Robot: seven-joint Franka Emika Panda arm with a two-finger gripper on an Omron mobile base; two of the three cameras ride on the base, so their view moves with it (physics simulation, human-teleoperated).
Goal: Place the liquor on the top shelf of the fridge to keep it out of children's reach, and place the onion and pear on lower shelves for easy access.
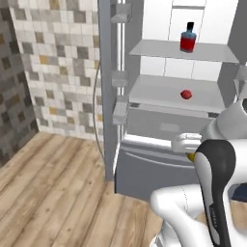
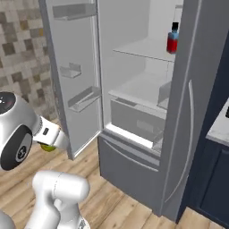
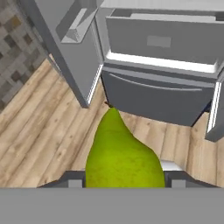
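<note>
Claw (image 3: pixel 124 181) is gripping the pear (image 3: pixel 122 157) low before the open fridge (image 1: pixel 144 169); liquor (image 1: pixel 187 38) stands on its top shelf (image 1: pixel 159 49), onion (image 1: pixel 186 94) one shelf below.

Count from my position: one fridge (image 1: pixel 144 169), doors open. One liquor bottle (image 1: pixel 187 37) on its top shelf (image 1: pixel 159 48). One onion (image 1: pixel 185 94) on the shelf below (image 1: pixel 149 89). One pear (image 3: pixel 120 157), in my claw (image 3: pixel 122 181). Three door bins (image 2: pixel 74 11) on the left door. Two drawers (image 3: pixel 162 41).
</note>
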